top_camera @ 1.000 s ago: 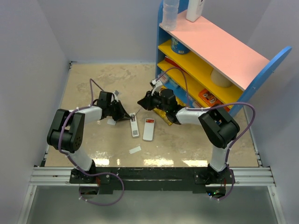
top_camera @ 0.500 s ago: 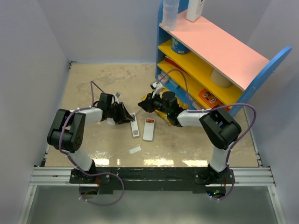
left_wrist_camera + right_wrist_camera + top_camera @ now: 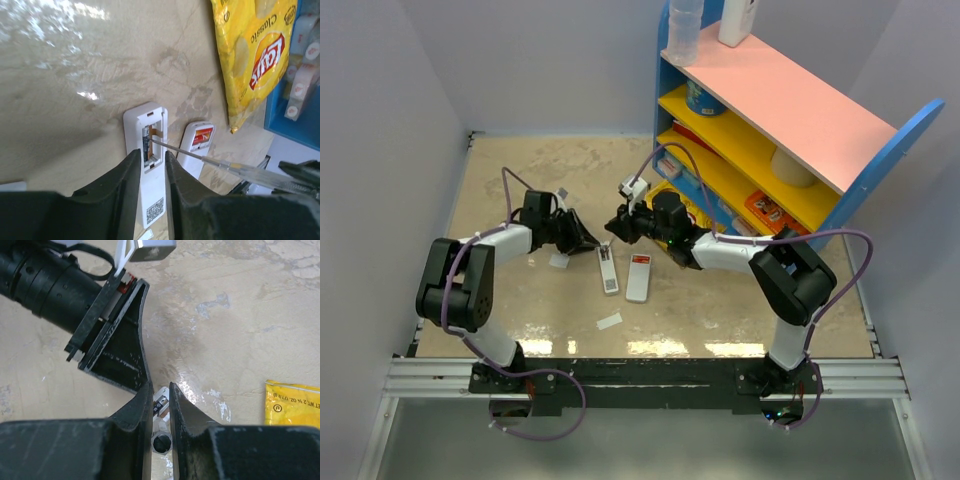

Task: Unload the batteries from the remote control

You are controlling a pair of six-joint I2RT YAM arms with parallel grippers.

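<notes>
left gripper (image 3: 151, 155): jaws a narrow gap apart, nothing clamped between them; fingers (image 3: 127, 185) stand over the far end of the narrow white bar (image 3: 152, 190); contact cannot be told.
right gripper (image 3: 160, 390): closed on a thin grey stick (image 3: 210, 159), whose tip reaches into the bar's open recess.
recess: holds one slim brown-orange cylinder (image 3: 146, 145) along one side, with an orange strip at its far end.
remote control (image 3: 638, 284): flat on the table (image 3: 520, 190), just beside the bar, touched by neither gripper; red-and-yellow patch at its far end.
shelf unit (image 3: 800, 110): clear cups (image 3: 685, 30) and white bottle (image 3: 738, 20) on the pink top; blue tin (image 3: 705, 98) on the upper yellow shelf.
yellow crisp bag (image 3: 255, 55): on the table by the shelf foot.
</notes>
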